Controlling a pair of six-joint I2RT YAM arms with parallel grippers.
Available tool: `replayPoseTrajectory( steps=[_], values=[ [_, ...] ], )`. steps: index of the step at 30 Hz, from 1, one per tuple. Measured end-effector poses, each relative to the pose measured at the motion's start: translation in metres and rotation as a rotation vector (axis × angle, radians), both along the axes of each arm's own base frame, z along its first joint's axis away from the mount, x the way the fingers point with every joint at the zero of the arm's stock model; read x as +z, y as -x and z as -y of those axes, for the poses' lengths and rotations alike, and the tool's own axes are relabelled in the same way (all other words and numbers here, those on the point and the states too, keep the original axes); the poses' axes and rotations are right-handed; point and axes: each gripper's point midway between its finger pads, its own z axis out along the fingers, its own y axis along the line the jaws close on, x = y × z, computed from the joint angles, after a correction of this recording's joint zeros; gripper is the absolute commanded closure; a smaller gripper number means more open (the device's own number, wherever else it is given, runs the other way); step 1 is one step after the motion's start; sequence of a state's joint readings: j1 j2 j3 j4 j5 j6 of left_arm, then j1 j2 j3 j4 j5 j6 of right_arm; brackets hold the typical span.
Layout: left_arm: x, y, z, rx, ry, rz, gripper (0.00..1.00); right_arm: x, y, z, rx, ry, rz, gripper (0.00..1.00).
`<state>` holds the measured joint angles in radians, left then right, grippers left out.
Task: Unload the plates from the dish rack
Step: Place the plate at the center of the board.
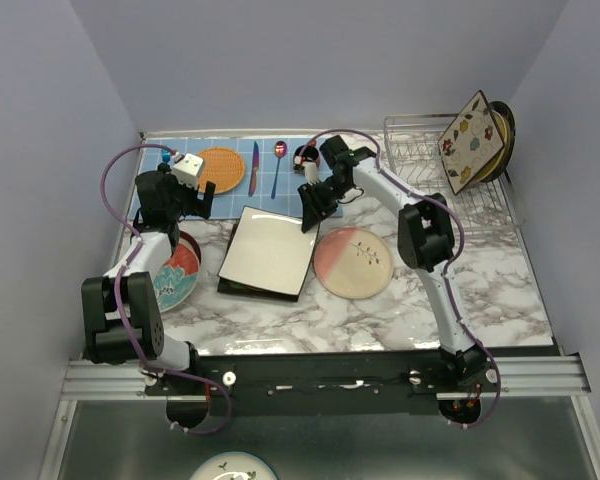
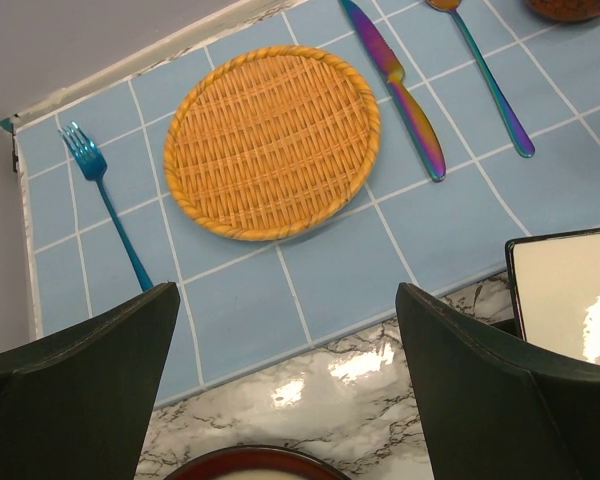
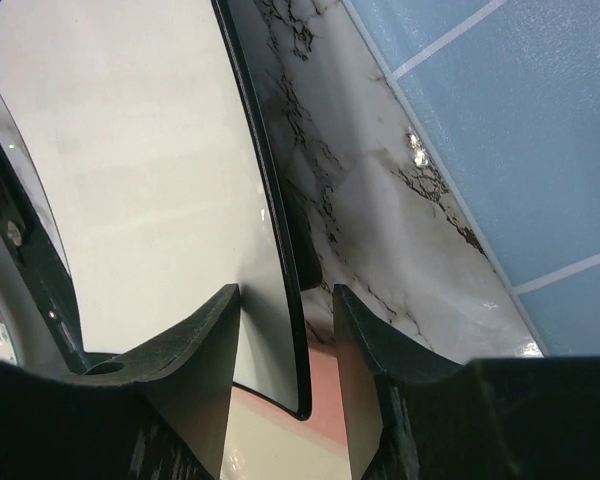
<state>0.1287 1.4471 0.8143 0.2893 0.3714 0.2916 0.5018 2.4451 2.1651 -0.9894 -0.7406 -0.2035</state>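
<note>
The silver wire dish rack (image 1: pixel 435 180) stands at the back right. It holds an upright flowered square plate (image 1: pixel 469 140) and dark plates (image 1: pixel 504 135) behind it. A cream square plate (image 1: pixel 268 252) lies on a dark square one at mid-table, beside a pink-and-cream round plate (image 1: pixel 353 262). My right gripper (image 1: pixel 310 214) straddles the cream plate's corner rim (image 3: pixel 280 250), jaws slightly apart, with a gap on the right side (image 3: pixel 285 350). My left gripper (image 1: pixel 185 203) is open and empty (image 2: pixel 285 400) above a red-and-teal plate (image 2: pixel 245 462) stacked on a dark-red-rimmed one (image 1: pixel 175 275).
On the blue tiled mat (image 1: pixel 285 185) at the back lie an orange woven mat (image 1: pixel 220 169), a fork (image 2: pixel 105 205), a knife (image 1: pixel 253 168), a spoon (image 1: pixel 278 165) and a small dark-red cup (image 1: pixel 305 155). Another plate (image 1: pixel 232 467) sits below the table's front edge.
</note>
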Motion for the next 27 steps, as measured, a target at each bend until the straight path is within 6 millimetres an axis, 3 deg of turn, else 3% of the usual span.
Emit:
replayPoseTrajectory(
  steps=[16, 27],
  values=[
    [0.000, 0.000, 0.000, -0.001, 0.000, 0.000, 0.01, -0.002, -0.003, 0.006, -0.010, 0.044, 0.039, 0.50],
    [-0.006, 0.003, 0.002, -0.007, 0.005, -0.013, 0.01, 0.016, -0.017, 0.025, -0.064, 0.166, 0.181, 0.50]
  ],
)
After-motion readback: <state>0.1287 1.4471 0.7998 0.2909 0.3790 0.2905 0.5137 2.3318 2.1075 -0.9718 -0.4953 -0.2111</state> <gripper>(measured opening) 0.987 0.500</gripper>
